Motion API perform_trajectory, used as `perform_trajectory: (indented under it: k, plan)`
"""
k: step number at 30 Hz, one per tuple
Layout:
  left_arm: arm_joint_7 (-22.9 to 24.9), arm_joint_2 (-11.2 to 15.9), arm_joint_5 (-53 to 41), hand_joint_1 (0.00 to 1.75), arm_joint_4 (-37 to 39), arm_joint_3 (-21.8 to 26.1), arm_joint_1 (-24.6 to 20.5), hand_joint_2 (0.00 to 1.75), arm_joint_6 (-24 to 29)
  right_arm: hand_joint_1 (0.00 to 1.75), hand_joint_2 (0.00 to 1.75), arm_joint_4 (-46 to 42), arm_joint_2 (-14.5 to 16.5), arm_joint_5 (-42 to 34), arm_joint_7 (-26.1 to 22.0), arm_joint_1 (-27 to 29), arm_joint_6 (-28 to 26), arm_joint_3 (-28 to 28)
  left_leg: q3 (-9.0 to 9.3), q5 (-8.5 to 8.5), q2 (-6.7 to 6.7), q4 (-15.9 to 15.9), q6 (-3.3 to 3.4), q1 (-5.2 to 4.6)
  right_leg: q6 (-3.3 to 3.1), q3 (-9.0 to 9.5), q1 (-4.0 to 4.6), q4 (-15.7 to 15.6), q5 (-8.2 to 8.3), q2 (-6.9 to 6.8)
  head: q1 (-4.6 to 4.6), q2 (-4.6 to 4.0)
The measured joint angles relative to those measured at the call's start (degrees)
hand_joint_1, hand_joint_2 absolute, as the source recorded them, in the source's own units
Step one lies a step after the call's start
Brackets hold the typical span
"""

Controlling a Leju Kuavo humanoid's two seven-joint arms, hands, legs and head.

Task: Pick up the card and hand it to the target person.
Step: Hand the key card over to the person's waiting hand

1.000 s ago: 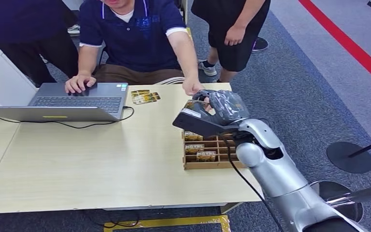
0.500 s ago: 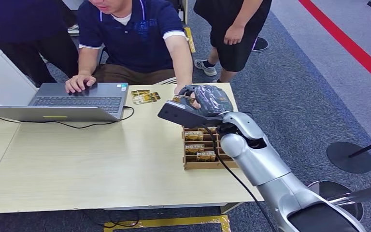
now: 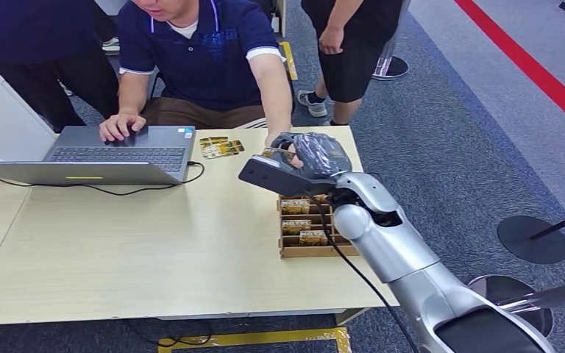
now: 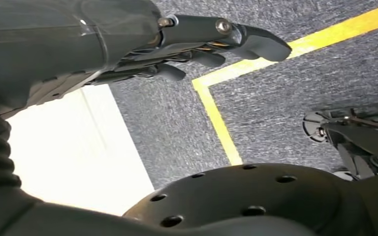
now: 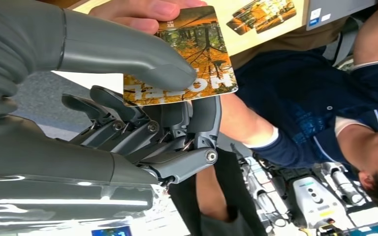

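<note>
One thin, rectangular card printed with orange autumn trees (image 5: pixel 187 54) is pinched between the thick grey thumb and darker fingers of the right hand (image 3: pixel 310 156), which hovers just beyond the far edge of the slotted wooden card tray (image 3: pixel 316 250) on the pale wooden table (image 3: pixel 154 243). The seated person's hand (image 5: pixel 150 11) already touches the card's far end, so the card sits between robot and person, above the table's far edge near the tray.

The card looks light, stiff and glossy, so it probably slips easily from a loose pinch and flexes little. The person's best hold is likely the free end, away from the robot's thumb, with the robot keeping its hold until that hold is firm.

The left hand (image 4: pixel 177 44) hangs over grey carpet beside the table, holding nothing, its fingers extended and slightly apart.

In the head view the right hand's cover hides most of the card and the person's fingertips. How firmly the person grips is hard to tell, and the card's lettering is partly covered by the thumb. More cards (image 3: pixel 221 147) lie farther from the tray, beside the grey laptop (image 3: pixel 118 154).
</note>
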Motion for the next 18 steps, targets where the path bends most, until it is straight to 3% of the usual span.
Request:
perform_trajectory:
  k: [18]
  plan:
    - [1.4, 0.4, 0.4, 0.00, 0.0, 0.0, -0.2, 1.75, 1.1, 1.66, 1.75, 1.5, 0.6, -0.8, -0.3, -0.9, 0.1, 0.9, 0.00, 0.00, -0.01, 0.0, 0.00, 0.00, 0.00, 0.00, 0.00, 0.0, 0.00, 0.00, 0.00, 0.00]
